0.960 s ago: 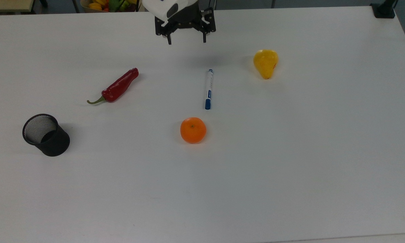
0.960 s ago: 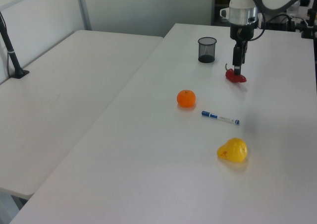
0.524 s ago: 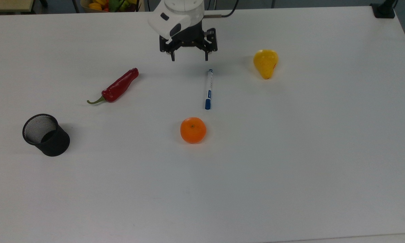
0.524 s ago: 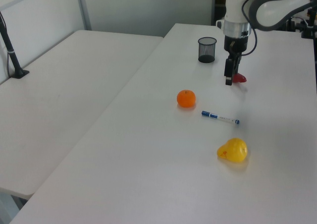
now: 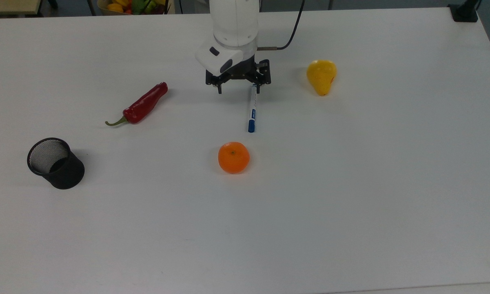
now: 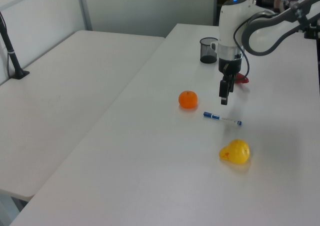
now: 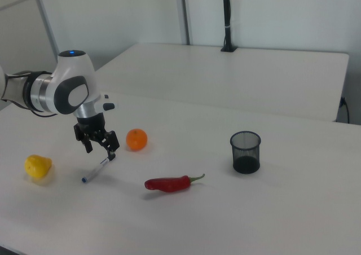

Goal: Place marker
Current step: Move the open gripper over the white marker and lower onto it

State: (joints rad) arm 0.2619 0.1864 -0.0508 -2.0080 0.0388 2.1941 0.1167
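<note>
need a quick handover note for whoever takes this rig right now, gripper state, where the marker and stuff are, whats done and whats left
Gripper: open and empty, above the table beside the marker's small blue end.
Marker: flat on the white table, untouched, cap end pointing at the orange.
Around it: yellow pear to the top view's right, red pepper to the top view's left, black mesh cup far at the top view's left, upright.
Done: approach only.
Left: centre over the marker, descend, grasp, lift and place it, probably in the mesh cup.
</note>
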